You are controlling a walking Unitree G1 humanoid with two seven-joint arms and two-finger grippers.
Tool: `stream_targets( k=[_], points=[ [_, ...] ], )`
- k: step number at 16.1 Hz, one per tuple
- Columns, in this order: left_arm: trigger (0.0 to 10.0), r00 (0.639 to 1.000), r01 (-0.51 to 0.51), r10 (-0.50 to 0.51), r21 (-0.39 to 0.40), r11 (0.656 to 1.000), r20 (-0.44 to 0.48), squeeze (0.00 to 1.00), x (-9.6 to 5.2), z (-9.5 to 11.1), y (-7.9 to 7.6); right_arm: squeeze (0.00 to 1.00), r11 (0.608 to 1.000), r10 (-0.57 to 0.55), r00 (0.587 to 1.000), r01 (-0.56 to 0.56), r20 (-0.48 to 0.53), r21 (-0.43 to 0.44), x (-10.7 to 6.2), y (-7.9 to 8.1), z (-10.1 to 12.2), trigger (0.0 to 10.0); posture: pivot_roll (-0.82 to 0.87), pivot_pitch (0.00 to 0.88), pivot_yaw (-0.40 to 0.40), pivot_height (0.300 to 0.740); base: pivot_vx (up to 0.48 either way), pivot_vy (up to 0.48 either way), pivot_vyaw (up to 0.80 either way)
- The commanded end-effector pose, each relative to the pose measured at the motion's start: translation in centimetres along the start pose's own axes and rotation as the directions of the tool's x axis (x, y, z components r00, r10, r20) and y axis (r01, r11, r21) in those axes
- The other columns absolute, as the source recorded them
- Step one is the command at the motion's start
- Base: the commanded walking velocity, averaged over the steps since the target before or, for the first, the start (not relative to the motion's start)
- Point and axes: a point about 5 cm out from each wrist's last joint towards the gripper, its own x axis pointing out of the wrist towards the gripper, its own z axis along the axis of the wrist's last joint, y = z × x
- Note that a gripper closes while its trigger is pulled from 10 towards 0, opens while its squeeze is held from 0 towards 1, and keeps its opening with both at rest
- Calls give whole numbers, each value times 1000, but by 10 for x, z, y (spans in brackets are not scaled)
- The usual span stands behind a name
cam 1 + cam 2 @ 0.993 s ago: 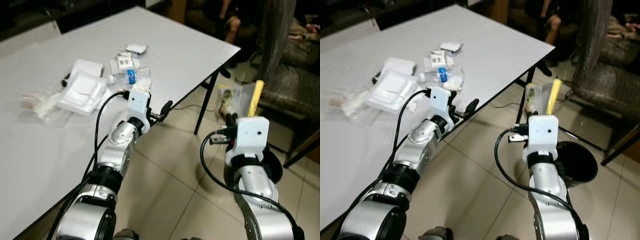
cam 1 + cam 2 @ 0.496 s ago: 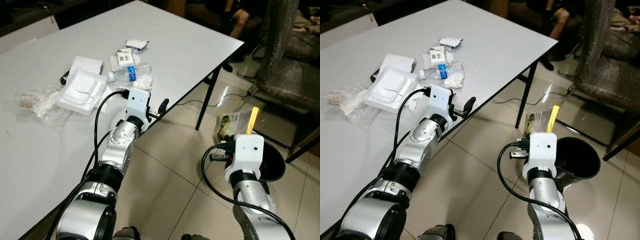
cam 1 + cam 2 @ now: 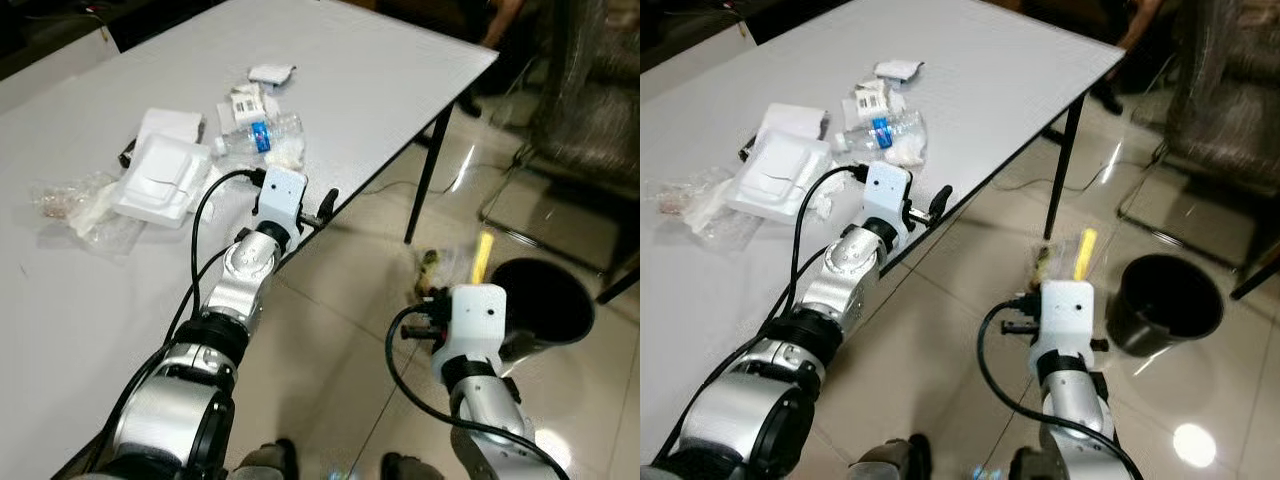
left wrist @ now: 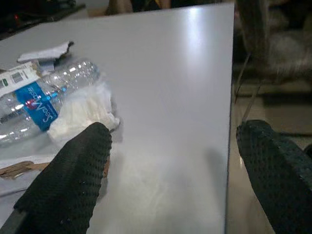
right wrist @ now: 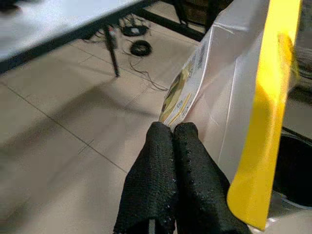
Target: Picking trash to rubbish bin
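Evidently the carry was underway: the right gripper, pinched tight on a clear snack bag with a yellow strip, hung just beside the black rubbish bin; next it needed to move over the bin's mouth and release. The left gripper gaped empty at the table edge.

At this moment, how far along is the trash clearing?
In hand: the right pincer pinches a clear wrapper with a yellow strip near the black bin, not yet dropped. Left: water bottle, foam tray and wrappers on the table. Left pincer open.
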Motion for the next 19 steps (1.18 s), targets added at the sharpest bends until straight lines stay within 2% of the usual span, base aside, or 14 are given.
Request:
stream_targets(
  k=[1,3,5,9,15,19],
  points=[
    [10000,1000,5,-6,37,999,15,0,3,5,0,0,998,19,999,-22,51,61,-6,10,11,10000,1,244,129,740,0,0,0],
    [10000,1000,16,-17,64,998,26,0,7,9,-3,0,998,8,996,-14,87,69,-9,11,19,10000,-13,252,145,740,0,0,0],
    [10000,999,-24,21,89,996,32,0,11,15,-3,0,995,25,990,-38,137,92,-14,16,29,10000,-28,257,157,740,0,0,0],
    [10000,997,-68,65,126,990,32,0,14,18,0,0,993,58,988,-72,144,94,-19,24,32,10000,-47,267,158,740,0,0,0],
    [10000,977,-211,211,214,954,19,0,14,19,23,0,992,89,983,-102,158,73,-22,27,36,10000,-51,270,143,740,0,0,0],
    [10000,967,-238,253,222,945,-41,0,11,13,38,0,992,97,982,-109,160,70,-25,29,37,10000,-56,283,143,740,0,0,0]
  ],
)
